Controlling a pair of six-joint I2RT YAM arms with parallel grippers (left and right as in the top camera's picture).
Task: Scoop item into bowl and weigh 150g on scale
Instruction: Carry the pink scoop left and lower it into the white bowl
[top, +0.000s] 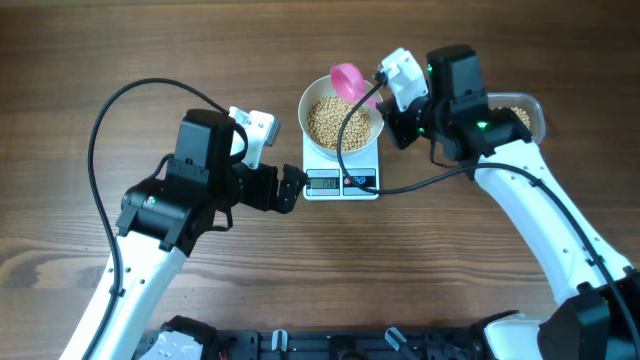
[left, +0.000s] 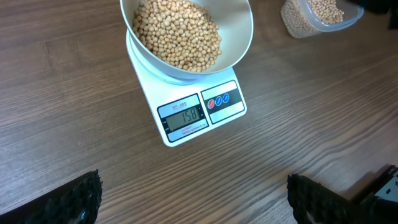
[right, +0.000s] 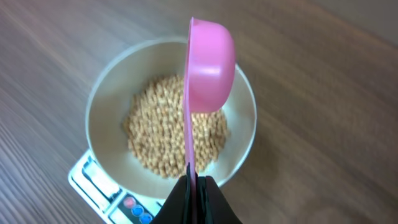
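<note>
The white bowl (top: 341, 122) (left: 239, 37) (right: 242, 137) sits on the white scale (top: 341, 183) (left: 193, 115) (right: 93, 180) and holds a heap of tan beans (top: 338, 122) (left: 177, 34) (right: 161, 134). The scale's display (left: 185, 116) reads 158. My right gripper (top: 392, 103) (right: 194, 183) is shut on the handle of a pink scoop (top: 350, 81) (right: 208, 65), which is turned on its side over the bowl's far rim. My left gripper (top: 296, 188) (left: 193, 199) hangs open over bare table just left of the scale, nothing between its fingers (left: 74, 199).
A clear plastic tub (top: 528, 112) (left: 314, 15) with more beans stands to the right of the scale, partly under my right arm. A black cable (top: 345, 140) droops from the right wrist across the bowl and scale.
</note>
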